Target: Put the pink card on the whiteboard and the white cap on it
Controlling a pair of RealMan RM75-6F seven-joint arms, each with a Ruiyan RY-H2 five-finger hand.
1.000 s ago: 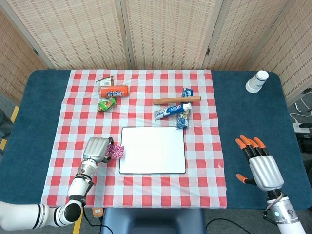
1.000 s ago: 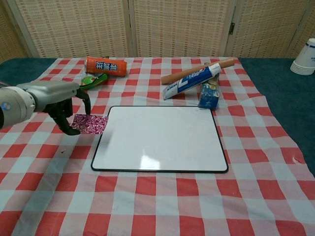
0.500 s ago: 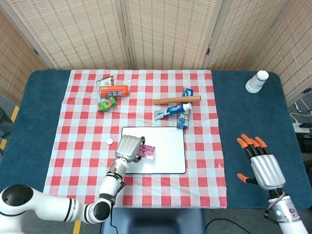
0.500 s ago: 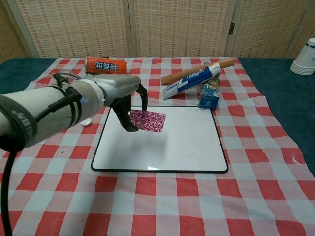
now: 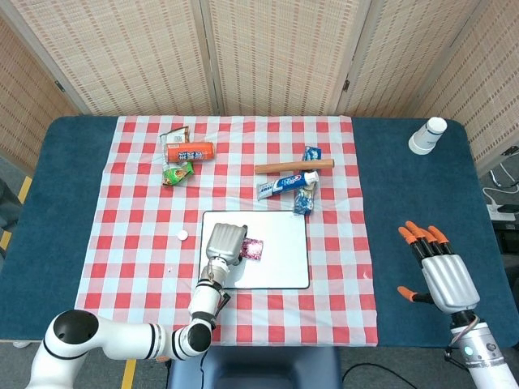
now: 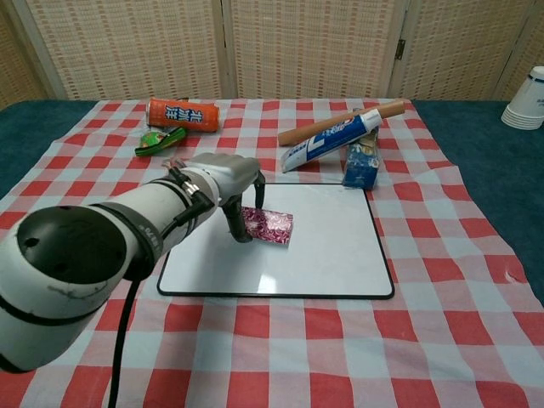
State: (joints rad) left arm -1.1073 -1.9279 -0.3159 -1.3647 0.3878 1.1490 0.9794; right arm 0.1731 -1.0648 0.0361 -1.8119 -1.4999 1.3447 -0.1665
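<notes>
The pink patterned card [image 5: 253, 249] [image 6: 272, 227] is over the middle-left of the whiteboard [image 5: 280, 267] [image 6: 331, 251], low above it or touching it. My left hand [image 5: 225, 243] [image 6: 231, 189] pinches the card's left edge, fingers curled down onto it. The small white cap [image 5: 183, 235] lies on the checked cloth just left of the board; in the chest view my left arm hides it. My right hand [image 5: 440, 275] hangs open with fingers spread over the blue table at the far right, seen only in the head view.
Behind the board lie an orange can [image 5: 189, 151], a green packet [image 5: 176, 173], a wooden stick [image 5: 293, 167], a toothpaste tube [image 5: 284, 185] and a blue packet [image 5: 304, 201]. Stacked white paper cups [image 5: 426, 136] stand at the back right corner.
My left hand carried the pink card from the cloth left of the board to over the board, then a little further right and lower. The white cap came into view. The right hand barely moved.
</notes>
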